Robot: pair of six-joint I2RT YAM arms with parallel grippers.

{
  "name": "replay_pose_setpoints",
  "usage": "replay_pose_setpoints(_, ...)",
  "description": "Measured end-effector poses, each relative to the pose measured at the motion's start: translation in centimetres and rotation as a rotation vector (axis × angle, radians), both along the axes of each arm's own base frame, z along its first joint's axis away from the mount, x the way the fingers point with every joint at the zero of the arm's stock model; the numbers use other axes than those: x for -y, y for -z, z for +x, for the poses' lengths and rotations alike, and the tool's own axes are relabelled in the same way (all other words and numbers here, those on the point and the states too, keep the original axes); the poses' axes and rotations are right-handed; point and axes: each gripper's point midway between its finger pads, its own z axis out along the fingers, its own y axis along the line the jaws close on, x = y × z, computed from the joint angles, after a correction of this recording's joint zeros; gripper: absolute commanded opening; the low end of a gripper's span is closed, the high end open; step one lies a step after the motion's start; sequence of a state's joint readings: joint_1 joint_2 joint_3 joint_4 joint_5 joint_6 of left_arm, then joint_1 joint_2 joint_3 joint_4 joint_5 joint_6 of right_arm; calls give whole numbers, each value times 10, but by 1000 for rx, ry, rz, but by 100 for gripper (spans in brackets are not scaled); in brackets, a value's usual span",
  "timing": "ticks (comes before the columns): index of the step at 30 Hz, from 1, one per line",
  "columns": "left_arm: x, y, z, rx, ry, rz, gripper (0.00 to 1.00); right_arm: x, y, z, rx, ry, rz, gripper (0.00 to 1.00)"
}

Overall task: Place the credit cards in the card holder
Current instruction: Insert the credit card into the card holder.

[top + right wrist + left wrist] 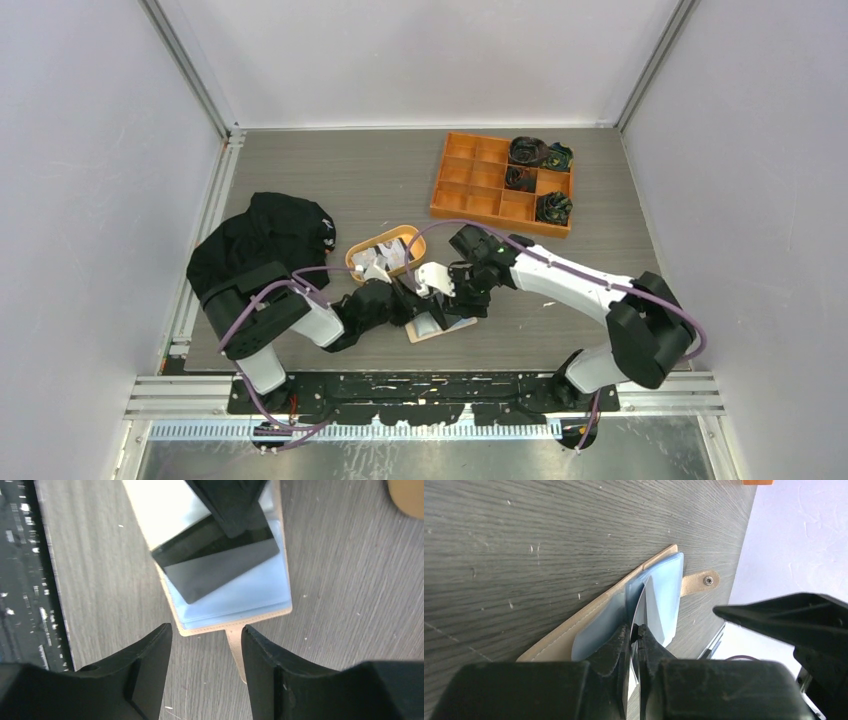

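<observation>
Beige card holder (247, 597) open (dark card (215, 565) above)

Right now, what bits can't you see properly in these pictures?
- Left wrist view: dark card edge-on in left gripper; face hidden.
- Right wrist view: left gripper covers card's top end; right gripper hides part of snap tab.
- Top view: card holder mostly under grippers; oval tray's contents too small.

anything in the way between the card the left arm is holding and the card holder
Nothing visible. The dark card, pinched in the left fingers, already lies against the clear sleeves of the open card holder. The right fingers stand open over the snap tab, clear of the card.
</observation>
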State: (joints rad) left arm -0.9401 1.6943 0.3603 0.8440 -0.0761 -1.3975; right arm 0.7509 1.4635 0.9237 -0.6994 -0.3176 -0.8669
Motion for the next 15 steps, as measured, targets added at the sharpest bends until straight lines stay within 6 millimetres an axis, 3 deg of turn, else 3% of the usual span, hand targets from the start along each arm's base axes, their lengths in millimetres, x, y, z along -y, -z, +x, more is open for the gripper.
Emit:
replay_pose_setpoints(8, 5, 1, 3, 6, 39, -38, 12, -30, -6, -44, 14, -199, 156, 8)
replay_pose_setpoints(11, 7, 1, 2, 5, 54, -54, 14, -50, -1, -57, 61, -278, 164, 4)
replay_pose_setpoints(15, 8, 0, 2, 6, 62, -64, 15, -73, 6, -50, 154, -279, 159, 3)
